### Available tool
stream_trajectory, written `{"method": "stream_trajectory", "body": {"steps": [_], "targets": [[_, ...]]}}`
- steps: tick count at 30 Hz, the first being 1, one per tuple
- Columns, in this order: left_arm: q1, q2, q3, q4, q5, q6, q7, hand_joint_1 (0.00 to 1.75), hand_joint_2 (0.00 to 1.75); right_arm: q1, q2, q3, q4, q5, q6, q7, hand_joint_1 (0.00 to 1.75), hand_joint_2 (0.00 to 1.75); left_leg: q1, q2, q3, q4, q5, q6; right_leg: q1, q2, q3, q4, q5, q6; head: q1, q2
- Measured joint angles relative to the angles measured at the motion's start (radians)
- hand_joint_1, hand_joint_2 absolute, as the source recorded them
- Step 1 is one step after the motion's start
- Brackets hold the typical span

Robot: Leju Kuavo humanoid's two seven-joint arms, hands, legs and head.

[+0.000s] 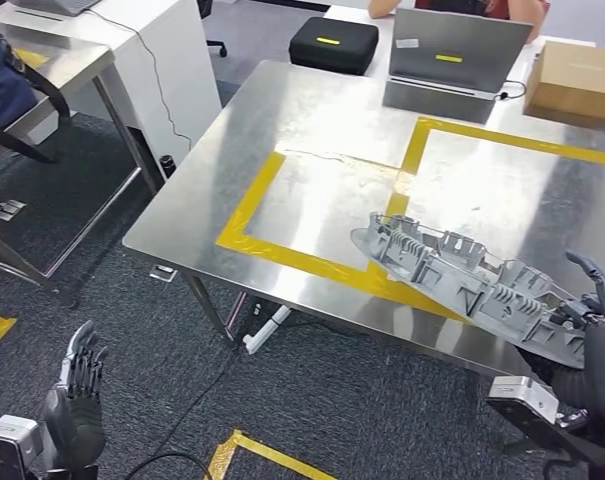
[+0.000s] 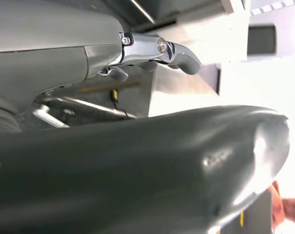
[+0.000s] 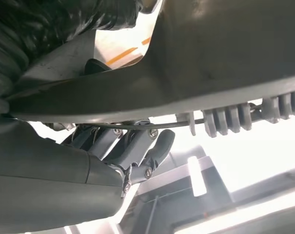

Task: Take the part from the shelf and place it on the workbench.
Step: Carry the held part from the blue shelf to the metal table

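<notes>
A long grey ribbed plastic part (image 1: 472,285) hangs just above the steel workbench (image 1: 314,140), slanting over the yellow tape frame (image 1: 242,215) near the front edge. My right hand (image 1: 597,335) grips its near end at the lower right; in the right wrist view the fingers (image 3: 138,146) curl under the part (image 3: 212,63). My left hand (image 1: 78,395) hangs low at the lower left beside the bench over the carpet, fingers apart, holding nothing. The left wrist view shows the thumb (image 2: 138,170) and one extended finger (image 2: 157,48).
At the bench's far side stand a grey laptop (image 1: 454,55), a cardboard box (image 1: 574,80) and a black case (image 1: 333,42), with a person seated behind. A white desk (image 1: 148,60) and another steel table (image 1: 42,70) stand to the left. Cables lie on the carpet.
</notes>
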Motion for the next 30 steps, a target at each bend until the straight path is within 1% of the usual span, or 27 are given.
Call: {"method": "stream_trajectory", "body": {"steps": [1,2,3,4,5,6,8,9,10,11,12,13,14,15,16,17,18,19,20,21,22,23,24,25,27,29,30], "targets": [[0.0,0.001,-0.001,0.0,0.0,0.001,0.0,0.0,0.0,-0.004,0.0,0.0,0.003,0.0,0.001,0.0,1.75,1.75,0.001,-0.027,-0.027,0.063,-0.033,-0.001,0.001,0.011,0.0,0.0,0.0,-0.004,-0.001,0.0],[0.001,0.002,-0.001,0.0,0.001,0.002,0.0,0.0,0.0,-0.007,0.0,0.0,0.007,0.0,0.001,0.0,1.75,1.75,0.001,-0.04,-0.061,0.136,-0.064,-0.001,0.002,0.024,0.0,0.0,0.001,-0.006,-0.002,0.0],[0.002,0.003,-0.002,0.001,0.001,0.002,0.0,0.0,0.0,-0.009,0.0,0.001,0.01,0.0,0.002,0.0,1.75,1.75,0.001,-0.046,-0.09,0.193,-0.081,0.0,0.004,0.037,0.0,0.001,0.001,-0.007,-0.002,0.0],[0.002,0.004,-0.002,0.001,0.002,0.003,0.001,0.0,0.0,-0.01,0.0,0.001,0.013,-0.001,0.004,0.0,1.75,1.75,0.0,-0.049,-0.107,0.22,-0.078,0.003,0.007,0.052,0.001,0.001,0.001,-0.008,-0.002,0.0],[0.002,0.005,-0.002,0.001,0.002,0.004,0.001,0.0,0.0,-0.011,0.0,0.001,0.015,-0.001,0.007,0.0,1.75,1.75,-0.001,-0.053,-0.107,0.208,-0.054,0.009,0.009,0.067,0.002,0.001,0.001,-0.008,-0.002,0.0],[0.002,0.006,-0.002,0.001,0.003,0.005,0.002,0.0,0.0,-0.011,0.0,0.001,0.017,-0.002,0.009,0.001,1.75,1.75,-0.002,-0.063,-0.091,0.158,-0.014,0.017,0.011,0.082,0.004,0.001,0.0,-0.008,-0.002,0.0],[0.003,0.008,-0.002,0.001,0.005,0.008,0.002,0.0,0.0,-0.012,0.0,0.001,0.019,-0.006,0.011,0.001,1.75,1.75,-0.003,-0.118,-0.043,0.025,0.061,0.038,0.014,0.11,0.004,0.002,0.001,-0.007,0.0,0.0],[0.003,0.009,-0.002,0.001,0.006,0.009,0.003,0.0,0.0,-0.013,0.0,0.002,0.021,-0.007,0.012,0.001,1.75,1.75,-0.003,-0.144,-0.025,-0.022,0.078,0.046,0.012,0.123,0.0,0.003,0.002,-0.004,0.001,0.0],[0.003,0.01,-0.002,0.001,0.007,0.009,0.003,0.0,0.0,-0.015,0.0,0.002,0.022,-0.008,0.013,0.001,1.75,1.75,-0.004,-0.162,-0.017,-0.046,0.082,0.05,0.007,0.136,-0.006,0.003,0.004,0.001,0.002,0.0],[0.003,0.01,-0.003,0.0,0.007,0.01,0.003,0.0,0.0,-0.016,0.0,0.002,0.023,-0.009,0.013,0.001,1.75,1.75,-0.005,-0.162,-0.014,-0.053,0.079,0.052,0.003,0.15,-0.012,0.002,0.007,0.007,0.003,0.0],[0.002,0.01,-0.004,0.0,0.008,0.01,0.003,0.0,0.0,-0.016,0.0,0.001,0.023,-0.009,0.014,0.001,1.75,1.75,-0.005,-0.149,-0.011,-0.062,0.08,0.051,0.0,0.162,-0.019,-0.001,0.01,0.014,0.002,0.0],[0.001,0.01,-0.005,0.0,0.008,0.01,0.003,0.0,0.0,-0.014,-0.001,0.001,0.023,-0.009,0.013,0.002,1.75,1.75,-0.003,-0.135,-0.008,-0.07,0.083,0.051,0.0,0.154,-0.025,0.002,0.009,0.019,0.002,0.0],[0.0,0.01,-0.006,0.0,0.008,0.01,0.003,0.0,0.0,-0.013,-0.002,0.0,0.024,-0.009,0.013,0.001,1.75,1.75,-0.001,-0.12,-0.004,-0.079,0.086,0.053,0.003,0.13,-0.037,0.018,-0.001,0.023,0.005,0.0],[0.0,0.01,-0.007,0.0,0.008,0.01,0.003,0.0,0.0,-0.014,-0.004,0.0,0.024,-0.009,0.014,0.001,1.75,1.75,0.003,-0.105,0.0,-0.087,0.09,0.054,0.005,0.096,-0.056,0.053,-0.022,0.027,0.007,0.0],[0.0,0.01,-0.007,0.0,0.008,0.01,0.003,0.0,0.0,-0.015,-0.005,0.001,0.025,-0.01,0.014,0.001,1.75,1.75,0.003,-0.091,0.002,-0.09,0.091,0.056,0.006,0.058,-0.081,0.108,-0.052,0.03,0.01,0.0],[0.002,0.01,-0.007,0.0,0.007,0.01,0.003,0.0,0.0,-0.017,-0.006,0.002,0.026,-0.01,0.014,0.001,1.75,1.75,0.003,-0.078,0.002,-0.091,0.09,0.057,0.005,0.035,-0.112,0.174,-0.084,0.034,0.012,0.0],[0.003,0.01,-0.008,0.0,0.007,0.01,0.003,0.0,0.0,-0.019,-0.006,0.002,0.027,-0.009,0.013,0.001,1.75,1.75,0.002,-0.066,0.002,-0.09,0.089,0.057,0.003,0.025,-0.139,0.232,-0.108,0.039,0.012,0.0],[0.003,0.01,-0.008,0.0,0.008,0.01,0.003,0.0,0.0,-0.018,-0.006,0.003,0.028,-0.007,0.013,0.001,1.75,1.75,0.002,-0.055,0.002,-0.089,0.088,0.056,0.001,0.02,-0.154,0.266,-0.116,0.043,0.012,0.0],[0.003,0.01,-0.008,0.0,0.008,0.01,0.003,0.0,0.0,-0.018,-0.006,0.003,0.029,-0.004,0.013,0.001,1.75,1.75,0.003,-0.047,0.002,-0.088,0.086,0.054,-0.001,0.018,-0.149,0.263,-0.105,0.046,0.012,0.0],[0.002,0.01,-0.008,0.0,0.009,0.01,0.003,0.0,0.0,-0.017,-0.006,0.003,0.03,0.0,0.013,0.001,1.75,1.75,0.004,-0.041,0.003,-0.086,0.085,0.051,-0.003,0.016,-0.123,0.22,-0.078,0.048,0.013,0.0],[0.002,0.01,-0.008,0.0,0.01,0.01,0.003,0.0,0.0,-0.017,-0.006,0.003,0.03,0.004,0.013,0.001,1.75,1.75,0.005,-0.036,0.003,-0.083,0.082,0.047,-0.005,0.014,-0.082,0.149,-0.046,0.05,0.013,0.0],[0.001,0.01,-0.008,0.0,0.01,0.011,0.003,0.0,0.0,-0.017,-0.006,0.004,0.031,0.007,0.013,0.001,1.75,1.75,0.003,-0.033,0.003,-0.08,0.079,0.042,-0.005,0.011,-0.041,0.081,-0.025,0.05,0.013,0.0],[0.001,0.01,-0.008,0.0,0.011,0.011,0.003,0.0,0.0,-0.017,-0.005,0.004,0.031,0.009,0.013,0.001,1.75,1.75,0.002,-0.031,0.002,-0.075,0.076,0.036,-0.004,0.01,-0.009,0.029,-0.012,0.046,0.012,0.0],[0.001,0.01,-0.008,0.0,0.011,0.012,0.003,0.0,0.0,-0.018,-0.005,0.006,0.032,0.012,0.013,0.001,1.75,1.75,-0.001,-0.03,0.0,-0.07,0.073,0.033,-0.004,0.009,0.009,0.0,-0.008,0.042,0.011,0.0],[0.002,0.012,-0.008,0.0,0.012,0.013,0.003,0.0,0.0,-0.018,-0.005,0.009,0.035,0.019,0.014,0.004,1.75,1.75,-0.005,-0.031,-0.001,-0.065,0.073,0.043,-0.004,0.011,0.014,-0.008,-0.007,0.033,0.009,0.0],[0.002,0.013,-0.008,0.0,0.013,0.014,0.003,0.0,0.0,-0.018,-0.004,0.014,0.038,0.025,0.014,0.007,1.75,1.75,-0.006,-0.032,-0.001,-0.067,0.078,0.06,-0.003,0.011,0.014,-0.007,-0.007,0.031,0.009,0.0],[0.002,0.014,-0.008,0.0,0.013,0.014,0.003,0.0,0.0,-0.018,-0.004,0.016,0.039,0.026,0.014,0.008,1.75,1.75,-0.006,-0.033,0.0,-0.069,0.079,0.063,-0.002,0.011,0.014,-0.007,-0.007,0.03,0.009,0.0]]}}
